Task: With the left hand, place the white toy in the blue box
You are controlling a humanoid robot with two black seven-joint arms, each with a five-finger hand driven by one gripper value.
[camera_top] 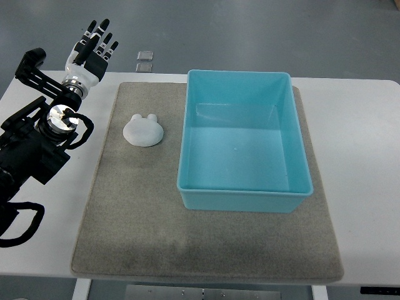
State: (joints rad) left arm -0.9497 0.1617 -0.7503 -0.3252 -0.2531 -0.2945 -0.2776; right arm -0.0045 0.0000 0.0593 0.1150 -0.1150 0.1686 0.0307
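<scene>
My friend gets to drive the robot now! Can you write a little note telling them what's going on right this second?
Left hand: open, fingers spread, holding nothing, raised over the far left corner of the table, away from the toy.
Right hand: not in view.
White toy: lying on the grey mat, just left of the blue box, not touching it.
Blue box: on the mat, empty.
Done: nothing yet; the toy is not picked up.
Left: reach the left hand to the toy, grasp it, lift it over the box wall and let go inside.

No legible text, labels or numbers anywhere, seemingly.
</scene>
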